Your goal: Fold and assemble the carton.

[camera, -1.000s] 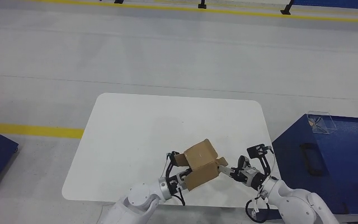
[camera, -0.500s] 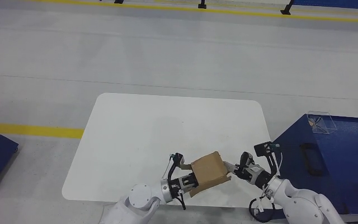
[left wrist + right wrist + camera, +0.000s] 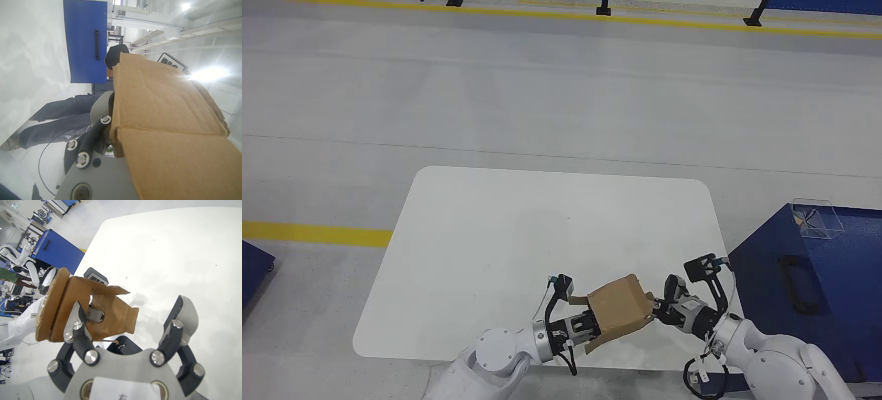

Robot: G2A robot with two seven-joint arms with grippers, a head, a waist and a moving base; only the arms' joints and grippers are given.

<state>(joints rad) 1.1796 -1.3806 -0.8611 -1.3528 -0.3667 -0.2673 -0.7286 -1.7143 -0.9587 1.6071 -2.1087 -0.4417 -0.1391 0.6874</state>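
The carton (image 3: 620,303) sits lower than a second ago, its raised flap now folded down, above the near edge of the table (image 3: 542,220). The left pincer (image 3: 580,323) pinches its wall. The right pincer (image 3: 130,302) is spread wide and touches the carton on one side.

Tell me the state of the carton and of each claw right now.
carton, partly folded, flaps loose, held tilted off the table.
left claw, shut on carton.
right claw, open, one finger at the carton's side.
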